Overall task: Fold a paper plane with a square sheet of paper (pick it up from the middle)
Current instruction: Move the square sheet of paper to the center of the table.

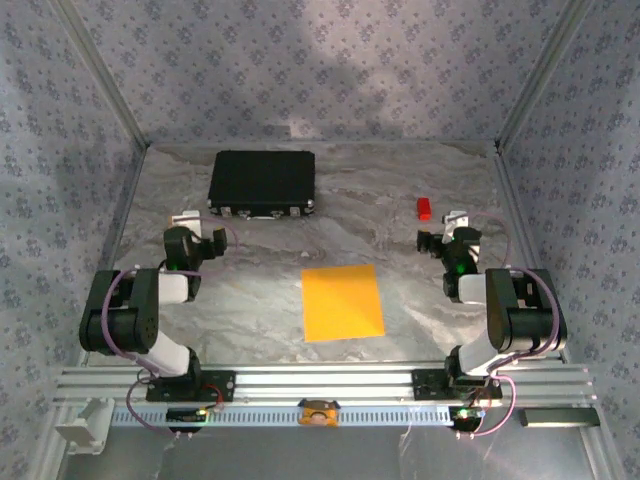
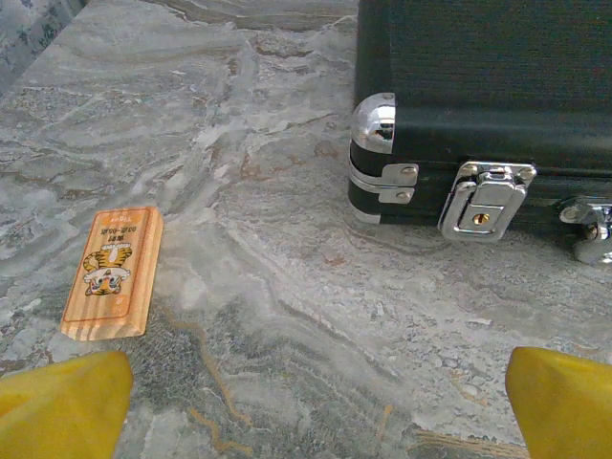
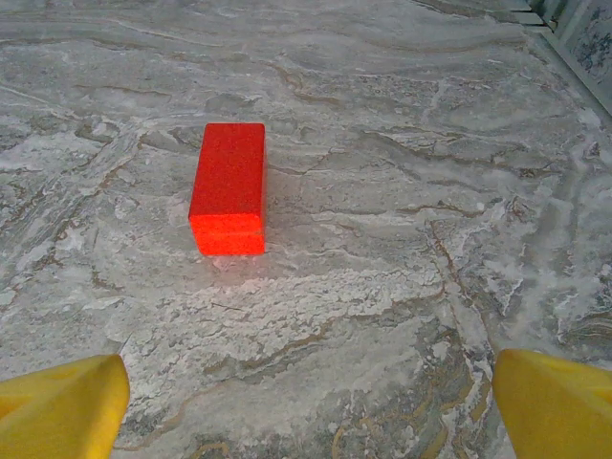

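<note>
No fold yet: square sheet of paper (image 1: pixel 343 302) flat, uncreased; left gripper (image 2: pixel 316 397) approx its 10 o'clock, right gripper (image 3: pixel 306 397) at 2, both spread wide w/ nothing held; pickup + all folds left

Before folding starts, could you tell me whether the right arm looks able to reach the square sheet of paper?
Probably yes: the square sheet of paper lies flat and uncovered near the right arm, the right gripper is open, and the red block sits farther back, off that path.
</note>
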